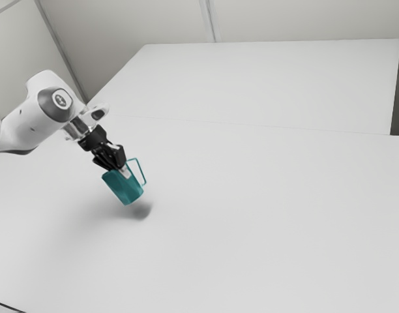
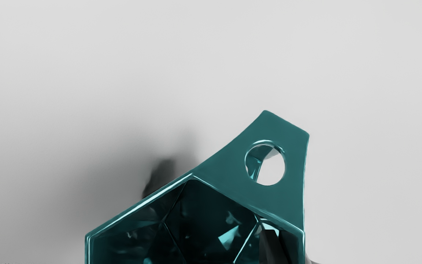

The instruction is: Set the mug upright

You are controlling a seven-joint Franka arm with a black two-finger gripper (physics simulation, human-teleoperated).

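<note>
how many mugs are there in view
1: the teal faceted mug with a handle, held tilted over the smooth white table, one wall in the black two-finger pincer.

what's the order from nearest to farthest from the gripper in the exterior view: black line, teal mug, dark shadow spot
1. Teal mug: tilted, right at the gripper.
2. Dark shadow spot: on the table, just below the mug in that view.
3. Black line: bottom corner, at the exterior view's left.
</note>
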